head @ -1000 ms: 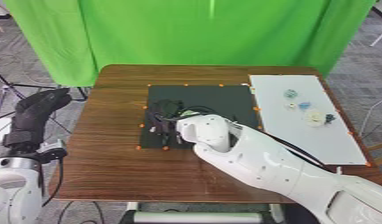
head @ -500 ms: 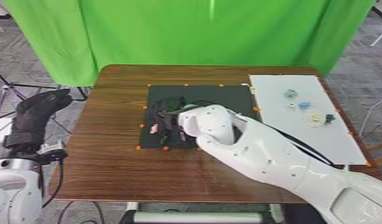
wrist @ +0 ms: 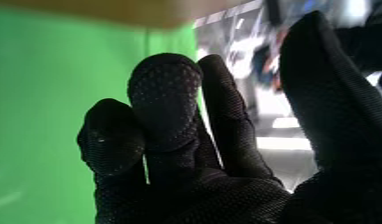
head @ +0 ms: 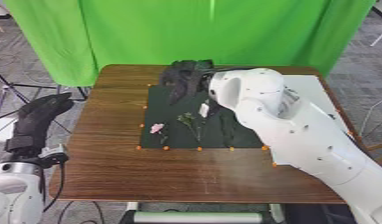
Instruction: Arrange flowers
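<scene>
While right hand point(head: 189, 76) moves (fingers relaxed) | pink flower point(head: 156, 128) lies apart, nearer robot

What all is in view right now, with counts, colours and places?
Flower: one, pink, mat's left side
Sprigs: at least two, green, right of the flower
Small object: one, white, beside the sprigs, unclear what
Mat: one, black, on the table
Board: one, white, table's right side, partly hidden
Markers: several, orange, around mat and board
Table: one, brown, centre
Curtain: green, behind the table
Left hand: one, black, left of the table
Right hand: one, black, at mat's far edge
</scene>
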### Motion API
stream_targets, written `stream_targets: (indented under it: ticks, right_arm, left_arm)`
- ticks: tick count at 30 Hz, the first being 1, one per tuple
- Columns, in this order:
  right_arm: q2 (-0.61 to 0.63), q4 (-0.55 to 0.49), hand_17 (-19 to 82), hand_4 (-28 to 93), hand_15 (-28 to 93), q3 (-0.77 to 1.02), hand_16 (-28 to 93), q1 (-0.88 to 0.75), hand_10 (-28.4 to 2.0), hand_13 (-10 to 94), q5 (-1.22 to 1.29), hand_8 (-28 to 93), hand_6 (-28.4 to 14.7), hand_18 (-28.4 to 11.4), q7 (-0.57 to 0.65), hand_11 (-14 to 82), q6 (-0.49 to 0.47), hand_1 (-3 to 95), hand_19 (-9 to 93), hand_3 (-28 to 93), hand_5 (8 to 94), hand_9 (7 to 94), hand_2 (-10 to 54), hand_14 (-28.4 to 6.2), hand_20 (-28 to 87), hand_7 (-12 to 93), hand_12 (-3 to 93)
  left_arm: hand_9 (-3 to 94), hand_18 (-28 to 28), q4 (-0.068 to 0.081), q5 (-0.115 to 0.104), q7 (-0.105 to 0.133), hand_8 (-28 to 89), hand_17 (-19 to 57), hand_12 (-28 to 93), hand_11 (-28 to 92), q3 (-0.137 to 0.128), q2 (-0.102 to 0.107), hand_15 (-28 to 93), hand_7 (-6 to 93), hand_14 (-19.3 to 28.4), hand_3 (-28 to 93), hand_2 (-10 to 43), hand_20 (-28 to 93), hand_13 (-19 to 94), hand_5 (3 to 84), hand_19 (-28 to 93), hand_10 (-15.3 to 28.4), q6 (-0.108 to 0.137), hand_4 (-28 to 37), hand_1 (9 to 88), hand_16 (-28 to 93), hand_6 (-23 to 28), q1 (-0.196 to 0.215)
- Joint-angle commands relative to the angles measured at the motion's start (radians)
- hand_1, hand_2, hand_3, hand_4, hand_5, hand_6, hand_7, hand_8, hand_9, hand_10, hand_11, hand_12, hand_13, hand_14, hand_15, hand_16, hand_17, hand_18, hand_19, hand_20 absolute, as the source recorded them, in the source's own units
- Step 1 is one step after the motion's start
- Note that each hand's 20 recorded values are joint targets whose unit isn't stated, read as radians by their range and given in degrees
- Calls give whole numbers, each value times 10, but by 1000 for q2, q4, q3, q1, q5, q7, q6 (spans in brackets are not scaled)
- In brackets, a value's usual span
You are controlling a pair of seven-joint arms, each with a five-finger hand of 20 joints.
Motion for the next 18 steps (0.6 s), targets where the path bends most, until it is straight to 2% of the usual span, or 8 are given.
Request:
stream_targets:
  ticks: [1,3,7,11,13,16,18]
  right_arm:
    - [310,-46,519,-160,621,317,309,-255,-179,778,25,-39,-6,-156,126,68,196,283,930,639,439,486,-95,-48,492,147,265]
    - [356,-65,518,-162,621,398,310,-356,-182,778,17,-38,-4,-160,157,67,267,266,931,621,429,484,-95,-52,491,131,265]
    - [392,-95,512,-147,622,624,309,-583,-192,775,43,-34,-4,-170,198,64,264,196,932,592,402,476,-95,-65,491,97,261]
    - [394,-95,504,-132,618,770,307,-756,-204,770,47,-26,-13,-185,248,61,266,149,930,578,384,464,-95,-80,489,69,256]
    - [393,-79,503,-128,618,786,306,-794,-205,769,45,-23,-14,-187,260,61,256,145,930,577,383,463,-95,-82,487,65,254]
    - [378,-52,503,-125,619,795,305,-822,-206,768,43,-22,-15,-189,277,60,228,149,931,573,383,460,-95,-85,485,63,253]
    - [370,-42,502,-123,620,803,304,-838,-206,768,45,-21,-15,-189,288,60,220,153,931,573,381,457,-95,-84,483,62,252]
  left_arm:
    - [475,110,-3,8,-9,-92,62,152,270,-6,-25,177,221,163,635,-66,152,385,475,88,130,-19,-136,328,29,32,22]
    - [475,109,2,7,-18,-92,63,152,269,7,-28,178,222,163,635,-65,152,387,474,86,130,-25,-137,329,30,33,9]
    - [476,111,9,23,-40,-92,62,152,268,5,-27,180,223,163,631,-63,152,387,475,85,130,-66,-139,331,29,32,-4]
    - [476,116,7,21,-44,-92,57,152,267,-4,-29,178,224,163,630,-60,152,386,474,88,129,-67,-139,332,30,31,1]
    - [476,117,-1,20,-49,-92,56,153,267,-13,-33,178,224,163,630,-60,151,386,474,89,129,-60,-139,331,30,32,16]
    - [476,117,-3,17,-56,-92,55,153,267,-18,-39,177,222,164,629,-56,151,385,474,90,128,-71,-140,330,31,32,25]
    - [476,117,5,20,-59,-92,54,153,267,-9,-40,177,222,164,629,-55,150,385,473,89,128,-82,-141,329,31,32,11]
